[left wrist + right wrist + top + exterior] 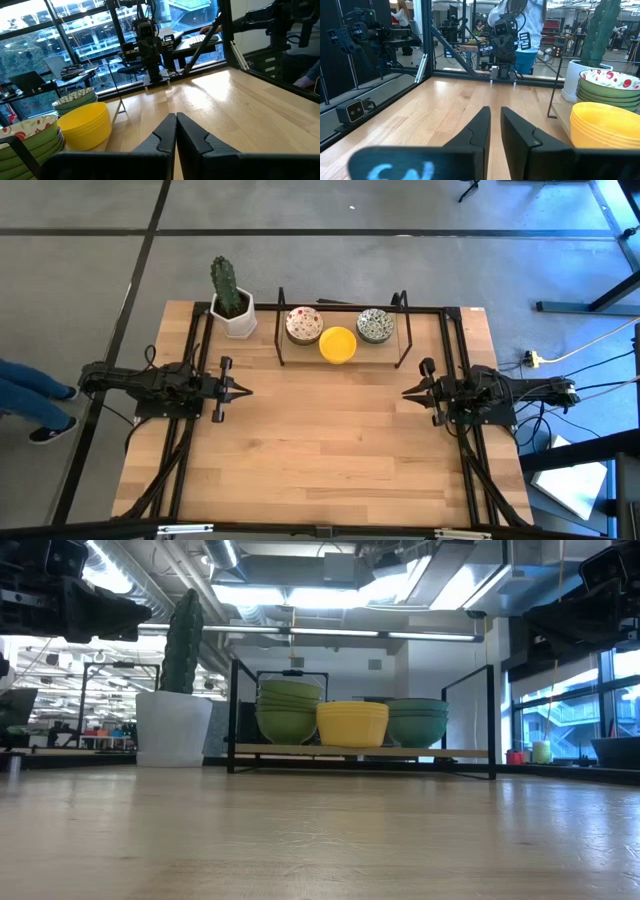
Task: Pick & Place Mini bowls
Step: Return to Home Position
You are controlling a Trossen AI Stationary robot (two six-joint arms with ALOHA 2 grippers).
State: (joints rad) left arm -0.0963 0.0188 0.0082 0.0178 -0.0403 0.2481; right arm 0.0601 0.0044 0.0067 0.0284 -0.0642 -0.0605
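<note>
High view is showing you both arms raised: the left pincer (248, 390) is sitting closed on nothing at the table's (330, 450) left, and the right pincer (406, 392), narrowed to a sliver, is sitting empty at its right. For homing, I judge you are wanting both arms level and clear of the far shelf (300, 364). The mini bowls (338, 345) are sitting there in three stacks: one red-speckled stack (304, 326), one yellow, one blue-green stack (375, 326). I cannot count the bowls in each.
</note>
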